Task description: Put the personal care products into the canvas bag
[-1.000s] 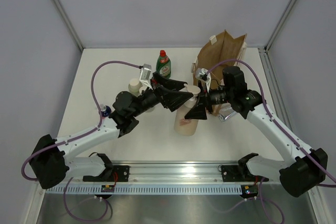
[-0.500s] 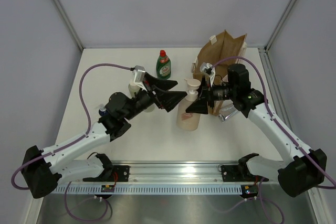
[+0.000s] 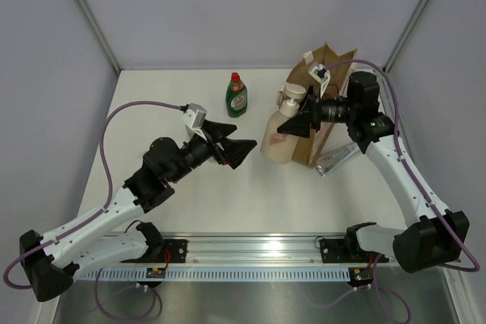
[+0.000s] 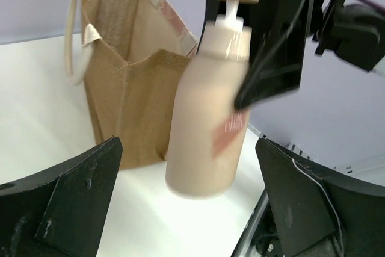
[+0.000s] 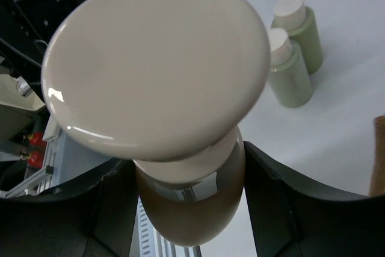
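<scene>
My right gripper (image 3: 302,121) is shut on the beige pump bottle (image 3: 282,134) and holds it off the table, just left of the canvas bag (image 3: 328,85). In the right wrist view the bottle's pump head (image 5: 156,58) fills the frame between my fingers (image 5: 289,203). My left gripper (image 3: 231,144) is open and empty, left of the bottle; its view shows the bottle (image 4: 207,124) and the bag (image 4: 129,88). The dark green bottle (image 3: 237,96) stands at the back. Two pale white-capped bottles (image 5: 290,67) stand on the table. A silver tube (image 3: 338,158) lies by the bag. The orange item is out of view.
The bag stands upright at the back right with its mouth open and white handles (image 4: 75,34). Grey walls enclose the white table (image 3: 167,96). A metal rail (image 3: 250,246) runs along the near edge.
My right gripper has lifted the beige bottle up and back towards the bag. My left gripper has drawn back to the left, away from the bottle, and stays open.
</scene>
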